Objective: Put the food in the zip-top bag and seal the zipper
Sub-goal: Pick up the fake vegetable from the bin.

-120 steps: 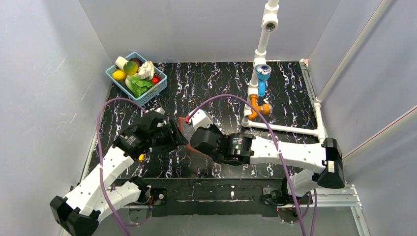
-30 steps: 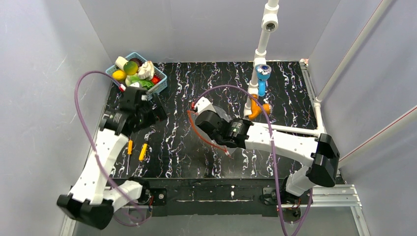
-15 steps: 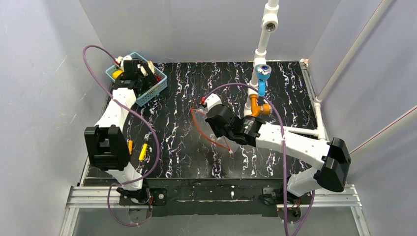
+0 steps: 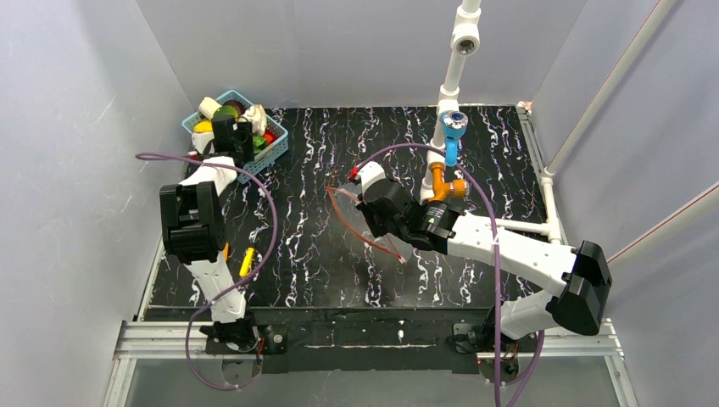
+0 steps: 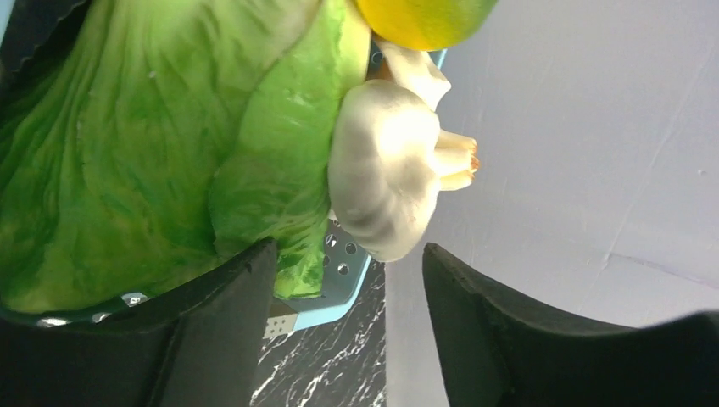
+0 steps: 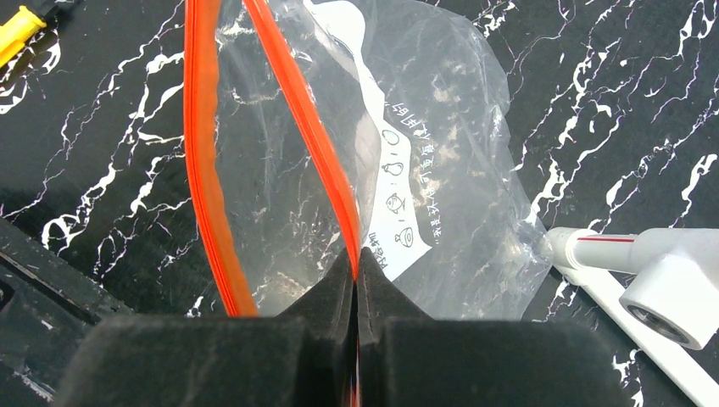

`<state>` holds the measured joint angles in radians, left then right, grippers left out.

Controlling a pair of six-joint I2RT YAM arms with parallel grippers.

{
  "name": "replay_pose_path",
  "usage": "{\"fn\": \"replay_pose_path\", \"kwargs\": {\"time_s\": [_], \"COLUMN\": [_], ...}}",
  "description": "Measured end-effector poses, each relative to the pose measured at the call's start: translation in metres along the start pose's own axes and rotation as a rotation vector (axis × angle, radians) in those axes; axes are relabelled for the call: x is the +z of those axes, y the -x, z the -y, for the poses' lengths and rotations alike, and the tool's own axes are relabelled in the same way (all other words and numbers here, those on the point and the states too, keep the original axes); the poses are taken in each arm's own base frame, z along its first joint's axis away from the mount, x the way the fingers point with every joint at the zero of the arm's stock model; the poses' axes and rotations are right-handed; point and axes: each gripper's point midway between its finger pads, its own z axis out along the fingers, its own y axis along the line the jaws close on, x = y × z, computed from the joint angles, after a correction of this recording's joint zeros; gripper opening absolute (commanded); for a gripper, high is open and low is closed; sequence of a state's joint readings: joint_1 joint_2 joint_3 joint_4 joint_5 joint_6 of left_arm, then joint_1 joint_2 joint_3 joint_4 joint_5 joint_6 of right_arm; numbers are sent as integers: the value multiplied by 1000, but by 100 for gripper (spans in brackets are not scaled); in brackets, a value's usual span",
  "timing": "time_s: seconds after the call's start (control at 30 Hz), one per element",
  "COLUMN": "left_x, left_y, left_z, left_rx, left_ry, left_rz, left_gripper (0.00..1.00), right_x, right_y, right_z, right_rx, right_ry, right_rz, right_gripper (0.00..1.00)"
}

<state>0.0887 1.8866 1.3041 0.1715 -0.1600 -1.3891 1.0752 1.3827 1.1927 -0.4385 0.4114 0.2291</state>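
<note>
Several toy foods in the blue plastic basket (image 4: 270,158) at the table's far-left corner, among them green leafy lettuce (image 5: 144,153), white lumpy garlic piece (image 5: 386,178) against its edge, yellow-green round fruit (image 5: 424,15) touching both. Around lettuce edge and garlic, left gripper (image 5: 348,253), jaws apart, neither pad visibly pressing. Mid-table, well apart from the basket, clear crinkly plastic zip-top bag (image 6: 441,170), mouth gaping. Pinched on one lip of its thin red-orange zipper (image 6: 203,170), right gripper (image 6: 354,264), jaws fully together. Below, black white-veined table (image 4: 322,280).

The zip-top bag (image 6: 441,153) gapes wide; lettuce (image 5: 127,153) and garlic (image 5: 381,186) crowd the basket (image 5: 339,298).
</note>
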Motion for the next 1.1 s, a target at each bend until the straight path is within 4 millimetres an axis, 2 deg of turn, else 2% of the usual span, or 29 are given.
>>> {"fn": "replay_pose_path", "kwargs": {"time_s": [0.1, 0.23, 0.37, 0.47, 0.6, 0.73, 0.9, 1.1], "left_x": [9, 11, 2, -13, -35, -45, -32, -2], "left_y": [-3, -7, -6, -3, 6, 12, 9, 2], "left_z": [-3, -3, -4, -3, 19, 38, 35, 11], "left_rx": [-109, -177, -175, -162, -144, -153, -187, -199], "left_ry": [4, -9, -23, -38, -101, -149, -131, -56], "left_rz": [-5, -21, -19, -16, -5, 1, -15, -12], "left_gripper": [61, 62, 63, 63, 62, 59, 58, 50], "right_x": [0, 0, 0, 1, 3, 3, 4, 10], "right_y": [0, 0, 0, 0, -3, -1, -1, -7], "right_z": [0, 0, -1, -2, -3, -4, -5, -8], "right_rx": [1, 2, 2, 4, 6, 10, 11, 4], "right_ry": [2, 3, 10, 17, 23, 27, 33, 41], "right_rz": [0, 0, -1, -2, -3, 2, 2, -19], "right_gripper": [1, 1, 1, 1, 1, 1, 1, 1]}}
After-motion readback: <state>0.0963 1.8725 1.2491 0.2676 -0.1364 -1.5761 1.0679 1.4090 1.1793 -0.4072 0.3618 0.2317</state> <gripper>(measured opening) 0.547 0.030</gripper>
